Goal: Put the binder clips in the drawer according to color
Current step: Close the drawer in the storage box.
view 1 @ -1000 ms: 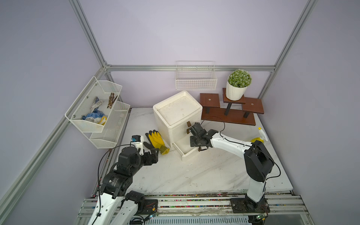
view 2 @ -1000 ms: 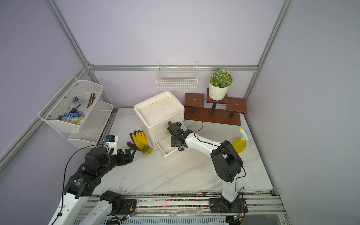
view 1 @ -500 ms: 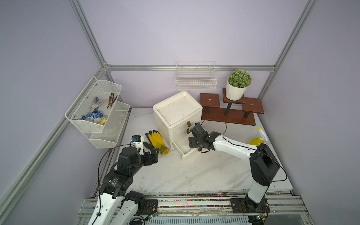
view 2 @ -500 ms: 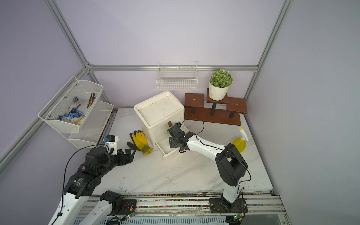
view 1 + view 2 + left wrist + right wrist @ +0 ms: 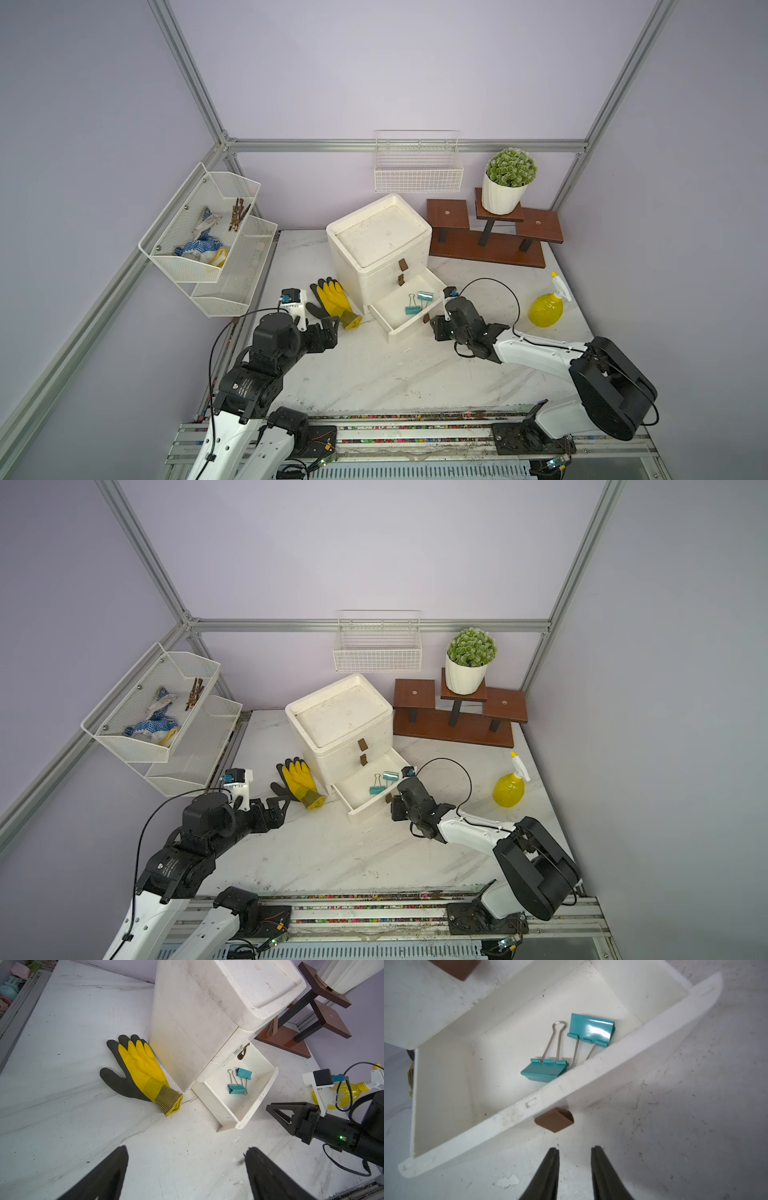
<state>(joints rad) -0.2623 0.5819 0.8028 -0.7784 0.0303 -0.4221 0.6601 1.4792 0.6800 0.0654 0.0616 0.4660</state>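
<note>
Right end effector [image 5: 575,1148], slightly parted and empty, faces the open white plastic drawer [image 5: 508,1113] holding teal binder clips [image 5: 544,1071]; an off-centre push could jam it

A yellow-and-black rubber work glove [image 5: 332,300] lies flat on the white marbled table [image 5: 374,374], with a yellow plastic spray bottle [image 5: 545,311] standing well apart. A green potted plant [image 5: 510,169] tops the brown wooden stepped stand [image 5: 486,250]. A white wire wall basket [image 5: 417,179] hangs behind.
</note>
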